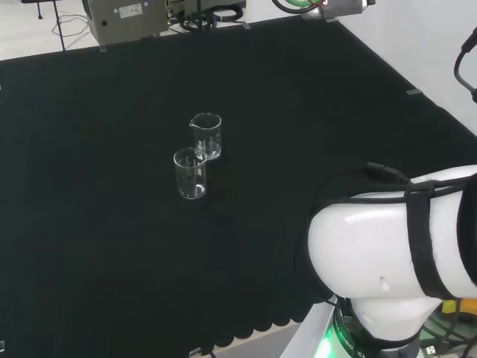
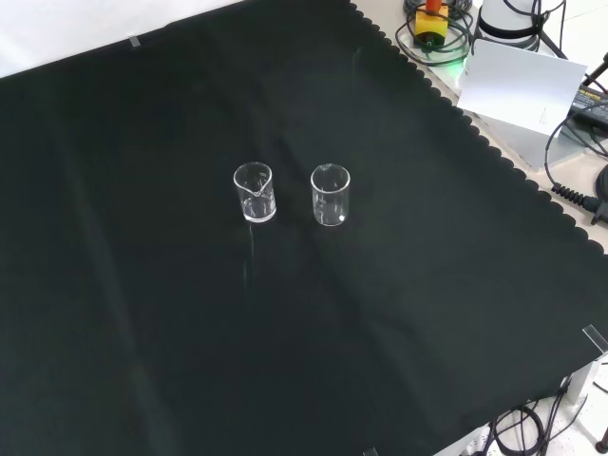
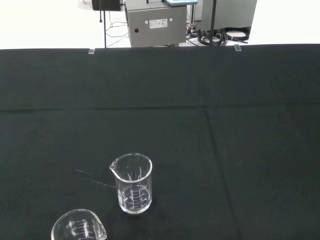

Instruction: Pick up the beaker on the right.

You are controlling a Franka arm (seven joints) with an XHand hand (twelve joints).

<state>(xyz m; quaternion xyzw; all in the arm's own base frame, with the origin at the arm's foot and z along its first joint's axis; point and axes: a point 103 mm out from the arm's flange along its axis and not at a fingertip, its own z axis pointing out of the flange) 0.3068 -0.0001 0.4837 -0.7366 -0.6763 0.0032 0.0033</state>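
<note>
Black cloth (image 2: 399, 313) covers the bench, its scalloped edge showing along the right of the front view; two clear beakers stand upright on it, near the middle, both apparently empty.

From the front they stand side by side with a small gap between them: the left beaker (image 2: 255, 192) and the right beaker (image 2: 330, 195), neither touching the other; from the head view the same pair lines up one behind the other, the near one (image 1: 190, 173) overlapping the far one (image 1: 206, 134) by its rim.

From the wrist view one beaker (image 3: 133, 183) stands whole, spout turned to the side, printed scale on its wall, and the rim of the other (image 3: 79, 230) is cut off at the picture's edge; a grey box (image 3: 155, 22) and cables sit past the far edge of the cloth.

White arm links (image 1: 395, 239) bulk at the right of the head view; whether the hand's fingers are straight or curled, I cannot tell.
</note>
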